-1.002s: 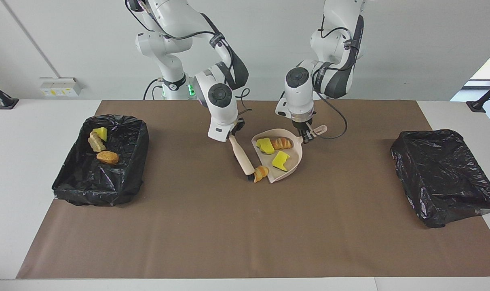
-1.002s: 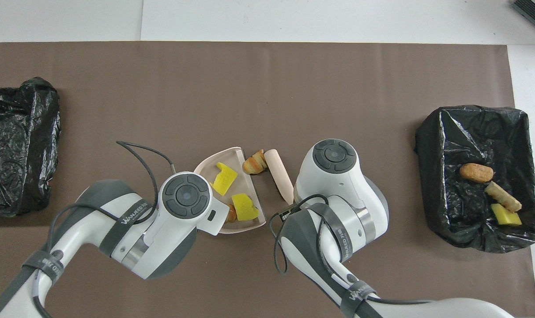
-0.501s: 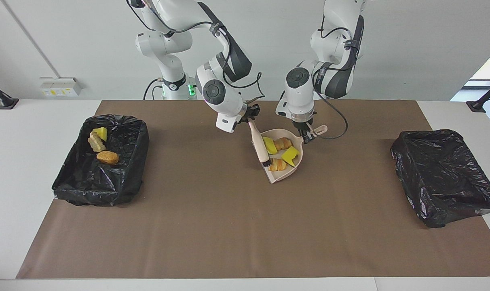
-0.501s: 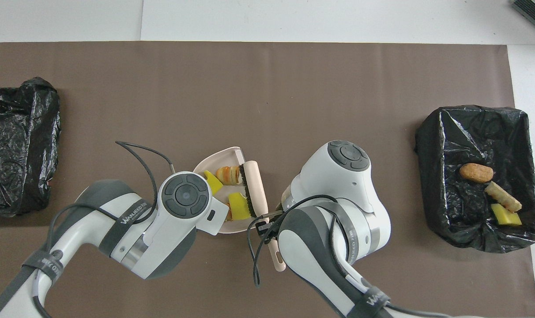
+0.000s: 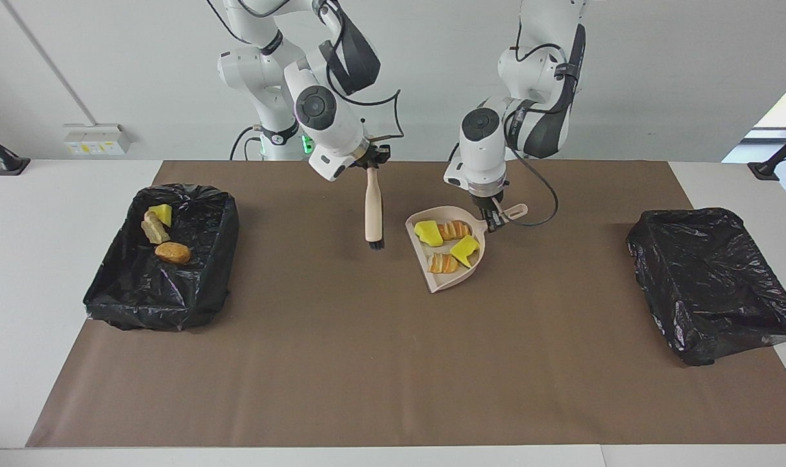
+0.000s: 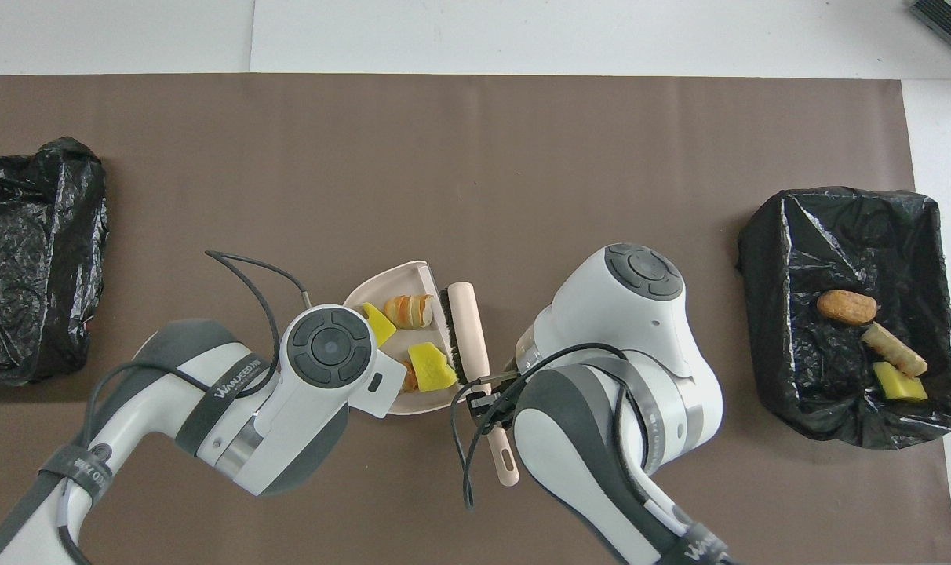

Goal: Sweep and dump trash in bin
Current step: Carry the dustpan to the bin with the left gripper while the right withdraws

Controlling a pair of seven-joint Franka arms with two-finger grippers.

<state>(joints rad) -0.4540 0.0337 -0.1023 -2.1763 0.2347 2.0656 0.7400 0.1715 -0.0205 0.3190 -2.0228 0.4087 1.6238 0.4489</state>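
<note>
A beige dustpan (image 5: pixel 454 277) (image 6: pixel 385 284) rests on the brown mat mid-table. In it lie several pieces of trash: two yellow chunks (image 5: pixel 427 233) (image 5: pixel 465 248) and two tan-orange lumps (image 5: pixel 456 229) (image 5: pixel 441 263). My left gripper (image 5: pixel 493 219) is shut on the dustpan's handle; the overhead view hides it under the wrist. My right gripper (image 5: pixel 371 163) is shut on the handle of the brush (image 5: pixel 372 214) (image 6: pixel 468 329). The brush hangs raised, bristles down, over the mat beside the pan's open edge.
A black-lined bin (image 5: pixel 192 305) (image 6: pixel 766 259) at the right arm's end holds three pieces: a yellow chunk (image 5: pixel 161 213), a tan stick (image 5: pixel 153 228) and a brown lump (image 5: pixel 172 252). Another black-lined bin (image 5: pixel 711 285) (image 6: pixel 28 259) sits at the left arm's end.
The brush pushed the last tan-orange lump into the dustpan. My right gripper then lifted the brush up and back toward my own side of the table. The dustpan stayed put.
</note>
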